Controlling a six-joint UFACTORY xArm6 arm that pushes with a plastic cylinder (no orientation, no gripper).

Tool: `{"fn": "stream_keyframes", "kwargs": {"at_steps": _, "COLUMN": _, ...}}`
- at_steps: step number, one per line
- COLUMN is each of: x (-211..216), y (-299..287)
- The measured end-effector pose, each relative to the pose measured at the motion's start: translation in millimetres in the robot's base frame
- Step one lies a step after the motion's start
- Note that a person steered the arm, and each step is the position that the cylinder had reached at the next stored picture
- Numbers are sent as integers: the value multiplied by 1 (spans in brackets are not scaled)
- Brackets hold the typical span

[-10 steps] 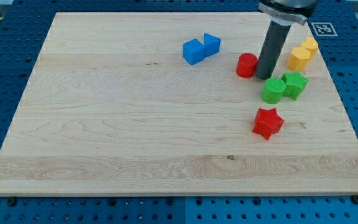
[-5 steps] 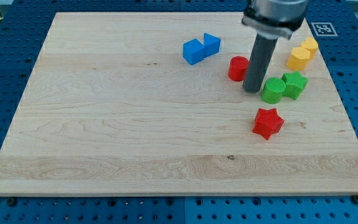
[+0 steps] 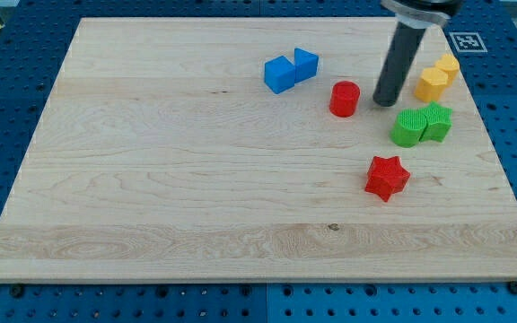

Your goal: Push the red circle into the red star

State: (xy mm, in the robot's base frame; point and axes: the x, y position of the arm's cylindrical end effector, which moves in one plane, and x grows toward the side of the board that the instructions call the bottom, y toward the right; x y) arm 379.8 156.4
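Note:
The red circle (image 3: 345, 98) sits on the wooden board right of centre, near the view's top. The red star (image 3: 386, 177) lies below it and a little to the right, apart from it. My tip (image 3: 385, 102) is down on the board just right of the red circle, with a small gap between them, and above-left of the green blocks.
Two blue blocks (image 3: 289, 70) sit touching, left of the red circle. A green circle (image 3: 408, 128) and a green star (image 3: 436, 122) touch each other right of the tip. Two yellow blocks (image 3: 437, 78) stand near the board's (image 3: 151, 179) right edge at the top.
My tip moved up the view and to the right, away from the red circle. The red circle stays where it was pushed left. The green blocks have shifted a little to the right.

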Motion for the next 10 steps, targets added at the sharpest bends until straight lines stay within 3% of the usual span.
{"fn": "stream_keyframes", "kwargs": {"at_steps": 2, "x": 25, "y": -82}}
{"fn": "stream_keyframes", "kwargs": {"at_steps": 4, "x": -11, "y": -88}}
{"fn": "stream_keyframes", "kwargs": {"at_steps": 5, "x": 13, "y": -120}}
{"fn": "stream_keyframes", "kwargs": {"at_steps": 6, "x": 64, "y": -121}}
{"fn": "stream_keyframes", "kwargs": {"at_steps": 7, "x": 66, "y": -133}}
{"fn": "stream_keyframes", "kwargs": {"at_steps": 8, "x": 52, "y": -182}}
{"fn": "stream_keyframes", "kwargs": {"at_steps": 9, "x": 71, "y": -197}}
{"fn": "stream_keyframes", "kwargs": {"at_steps": 10, "x": 102, "y": -167}}
